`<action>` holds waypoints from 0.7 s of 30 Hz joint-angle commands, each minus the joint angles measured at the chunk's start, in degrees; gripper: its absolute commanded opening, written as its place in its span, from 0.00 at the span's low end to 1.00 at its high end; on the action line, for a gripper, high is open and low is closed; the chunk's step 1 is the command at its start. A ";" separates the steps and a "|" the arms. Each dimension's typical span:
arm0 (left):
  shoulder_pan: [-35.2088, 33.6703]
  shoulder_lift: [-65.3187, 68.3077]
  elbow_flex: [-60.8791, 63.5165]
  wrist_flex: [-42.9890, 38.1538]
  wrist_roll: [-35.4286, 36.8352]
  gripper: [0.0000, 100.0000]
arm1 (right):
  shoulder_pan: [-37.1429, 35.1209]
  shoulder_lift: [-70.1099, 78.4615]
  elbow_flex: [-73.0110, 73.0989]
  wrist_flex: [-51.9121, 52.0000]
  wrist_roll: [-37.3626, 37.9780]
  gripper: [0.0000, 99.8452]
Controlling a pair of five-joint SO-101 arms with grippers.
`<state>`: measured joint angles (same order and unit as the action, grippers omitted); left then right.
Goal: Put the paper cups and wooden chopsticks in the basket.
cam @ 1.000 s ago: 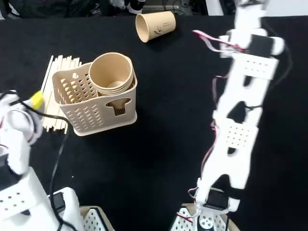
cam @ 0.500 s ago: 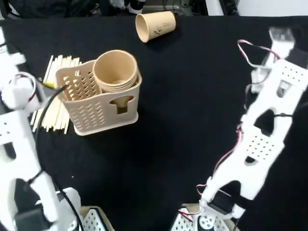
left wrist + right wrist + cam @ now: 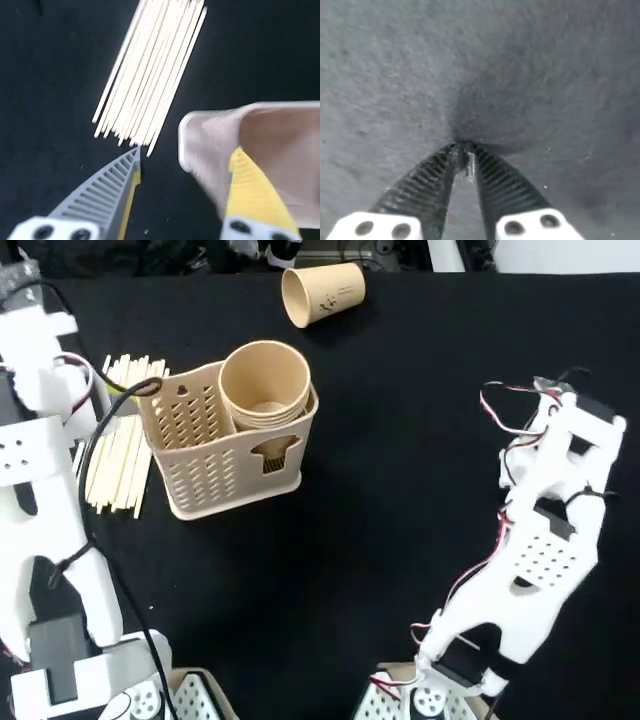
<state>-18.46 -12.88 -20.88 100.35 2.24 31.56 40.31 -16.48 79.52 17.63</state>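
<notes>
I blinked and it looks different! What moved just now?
The basket slid right with its stacked cups, and the left gripper came forward to straddle its wall. The right arm pulled back and folded. The lying cup and chopsticks stayed put.

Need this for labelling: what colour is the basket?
The basket is beige, clearest in the high view.

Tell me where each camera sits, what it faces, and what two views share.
High view: fixed overhead, facing down at the black tabletop; white left arm and right arm show.
Left wrist view: on left wrist, facing down past open left end effector at pale wooden chopsticks and beige slotted plastic basket.
Right wrist view: on right wrist, facing tabletop past shut right end effector.
Shared: high and left wrist views show chopsticks and basket.
</notes>
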 commanded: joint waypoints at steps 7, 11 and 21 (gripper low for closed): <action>5.85 -2.29 1.10 0.44 4.31 0.28 | -7.56 -6.90 8.57 -6.51 -10.46 0.01; 7.16 -0.97 7.69 -0.35 5.19 0.27 | -13.10 -9.89 13.23 -9.85 -11.16 0.01; 9.89 2.81 21.49 -11.43 5.45 0.03 | -13.54 -12.53 17.98 -14.59 -10.11 0.01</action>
<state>-10.99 -9.63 0.66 90.24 7.34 21.27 29.14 0.92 65.98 7.25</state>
